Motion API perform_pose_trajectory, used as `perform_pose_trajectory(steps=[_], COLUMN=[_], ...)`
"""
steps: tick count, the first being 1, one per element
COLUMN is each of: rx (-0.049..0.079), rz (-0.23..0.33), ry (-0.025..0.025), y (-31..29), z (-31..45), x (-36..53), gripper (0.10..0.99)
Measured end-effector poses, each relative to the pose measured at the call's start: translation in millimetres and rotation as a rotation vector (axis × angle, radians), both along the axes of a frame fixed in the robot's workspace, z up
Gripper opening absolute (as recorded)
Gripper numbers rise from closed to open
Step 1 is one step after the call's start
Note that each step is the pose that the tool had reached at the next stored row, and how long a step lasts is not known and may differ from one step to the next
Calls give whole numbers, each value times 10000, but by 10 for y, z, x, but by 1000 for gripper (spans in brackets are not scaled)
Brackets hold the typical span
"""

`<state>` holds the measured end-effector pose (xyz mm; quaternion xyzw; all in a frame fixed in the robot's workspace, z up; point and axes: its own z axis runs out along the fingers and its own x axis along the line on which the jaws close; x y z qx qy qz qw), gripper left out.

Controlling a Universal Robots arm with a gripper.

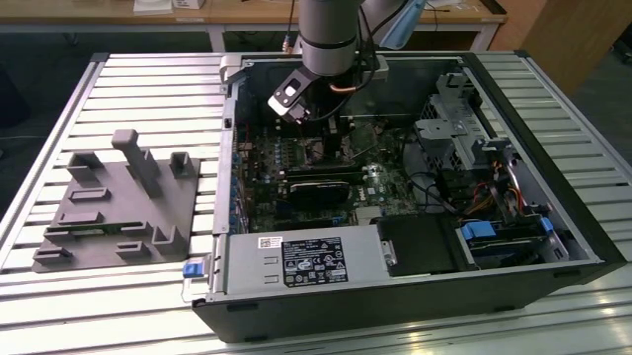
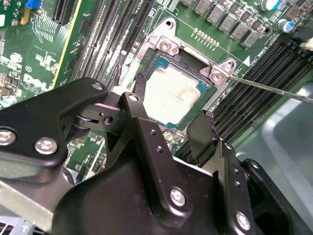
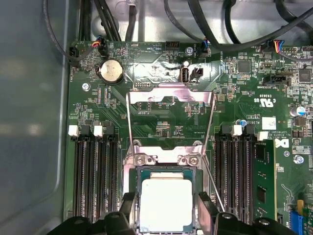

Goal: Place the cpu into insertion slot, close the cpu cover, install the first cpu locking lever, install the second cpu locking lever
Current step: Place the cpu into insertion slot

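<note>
My slatted metal table (image 1: 118, 74) takes up the near part of the exterior view, with a grey fixture (image 1: 118, 207) on that view's left and the open PC case (image 1: 395, 310) lying on its side next to it. The power supply (image 1: 296, 262) is at the near end of the case. My arm (image 1: 331, 37) comes down into the far end, and past that there are wooden benches (image 1: 247, 15) along the back of the room.

Inside the case, my gripper (image 2: 171, 103) is spread open and isn't gripping anything. One of the fingers (image 2: 139, 90) stands on each side of the cpu (image 2: 171, 93), just beside its edges (I honestly can't tell if either one is touching it).

The cpu (image 3: 165, 203) lies flat in the insertion slot (image 3: 168, 171) with its pale metal top facing up and its green border showing all round. It's square, so it has no real long axis, but its sides line up with the slot's rim and run parallel to the memory slots (image 3: 93, 171) on both sides.

Beyond the slot, the cpu cover (image 3: 171, 93) is swung open off the socket, hinged at the far edge, and the green motherboard (image 3: 98, 103) shows through its window. A thin wire lever (image 2: 274, 90) sticks out away from one corner of the slot and isn't latched.
</note>
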<state>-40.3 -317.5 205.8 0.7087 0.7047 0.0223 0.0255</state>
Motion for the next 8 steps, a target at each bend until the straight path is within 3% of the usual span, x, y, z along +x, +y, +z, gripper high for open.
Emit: perform_pose_trajectory(steps=[4, 7, 8], rx=[0, -1, -1], rz=[0, 0, 0], ry=[0, 1, 0], y=[0, 0, 0], z=[2, 4, 5], x=[0, 0, 0], gripper=[537, 361, 361])
